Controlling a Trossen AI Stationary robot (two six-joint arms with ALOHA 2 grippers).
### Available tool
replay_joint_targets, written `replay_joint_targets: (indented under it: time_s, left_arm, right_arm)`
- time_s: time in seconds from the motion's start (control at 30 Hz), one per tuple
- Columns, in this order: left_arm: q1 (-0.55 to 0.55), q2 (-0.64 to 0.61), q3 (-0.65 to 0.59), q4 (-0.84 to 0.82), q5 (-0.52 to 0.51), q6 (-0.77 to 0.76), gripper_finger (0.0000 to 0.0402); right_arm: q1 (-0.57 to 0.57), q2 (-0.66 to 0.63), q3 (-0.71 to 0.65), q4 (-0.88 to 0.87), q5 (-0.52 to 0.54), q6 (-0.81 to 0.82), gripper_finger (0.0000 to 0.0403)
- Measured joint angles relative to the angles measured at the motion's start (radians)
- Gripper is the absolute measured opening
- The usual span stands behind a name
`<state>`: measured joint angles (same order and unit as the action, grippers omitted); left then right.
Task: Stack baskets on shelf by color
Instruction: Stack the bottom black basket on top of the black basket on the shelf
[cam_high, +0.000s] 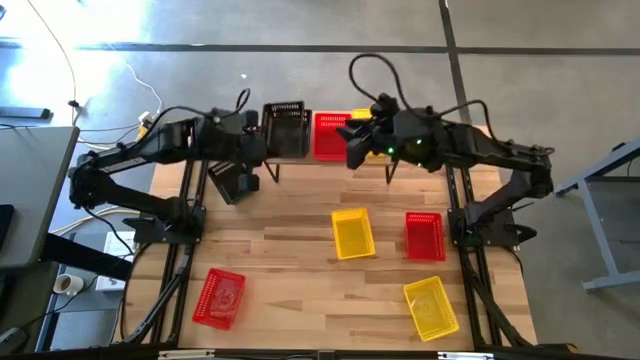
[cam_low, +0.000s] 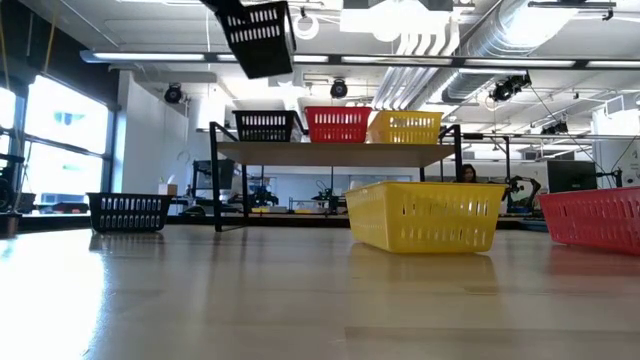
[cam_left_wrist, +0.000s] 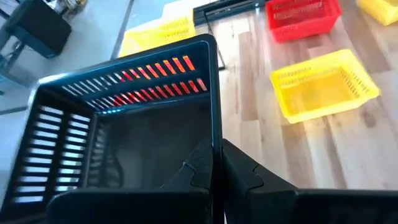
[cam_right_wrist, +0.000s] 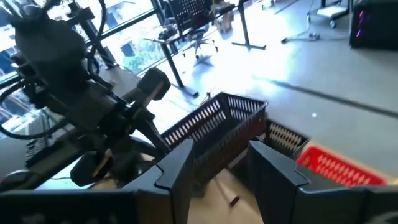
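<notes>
My left gripper (cam_high: 240, 180) (cam_left_wrist: 217, 163) is shut on a black basket (cam_low: 258, 35), which it holds high above the table, over the shelf's left end. On the shelf's wooden top one black basket (cam_low: 265, 125), one red (cam_low: 338, 124) and one yellow (cam_low: 405, 127) stand side by side. My right gripper (cam_high: 352, 150) (cam_right_wrist: 221, 155) hovers open over the shelf near the red basket (cam_high: 328, 135) and touches nothing. Another black basket (cam_low: 128, 212) rests on the table left of the shelf; the left arm hides part of it in the high view. My left gripper grips a side wall (cam_left_wrist: 214, 134) of the black basket at its rim, one finger (cam_left_wrist: 189, 177) inside the basket and the other (cam_left_wrist: 252, 177) outside. The basket is lifted clear of table and shelf and hangs tilted.
On the tabletop lie a yellow basket (cam_high: 352, 233), a red one (cam_high: 424, 236), a second yellow (cam_high: 432, 305) near the near edge, and a red one (cam_high: 219, 297) at the near left. Bare planks (cam_high: 290, 280) stretch between them. Both arms crowd the shelf's front.
</notes>
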<state>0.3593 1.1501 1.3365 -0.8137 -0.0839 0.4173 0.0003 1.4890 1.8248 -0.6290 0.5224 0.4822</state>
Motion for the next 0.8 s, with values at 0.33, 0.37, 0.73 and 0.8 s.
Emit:
replay_joint_targets:
  time_s: [0.33,0.37,0.73,0.8]
  left_arm:
    - [0.172,0.086,0.000,0.009,0.147,0.154,0.0001]
    - [0.184,0.095,0.000,0.010,0.158,0.165,0.0001]
    - [0.258,0.204,0.000,0.014,0.173,0.196,0.0001]
    - [0.263,0.219,0.000,0.015,0.172,0.209,0.0001]
  right_arm:
    - [-0.080,-0.041,0.000,-0.014,-0.004,-0.098,0.0133]
    - [-0.089,-0.045,0.000,-0.016,-0.008,-0.099,0.0133]
    - [-0.171,-0.051,0.000,-0.027,-0.073,-0.126,0.0133]
    - [-0.185,-0.051,0.000,-0.026,-0.089,-0.135,0.0133]
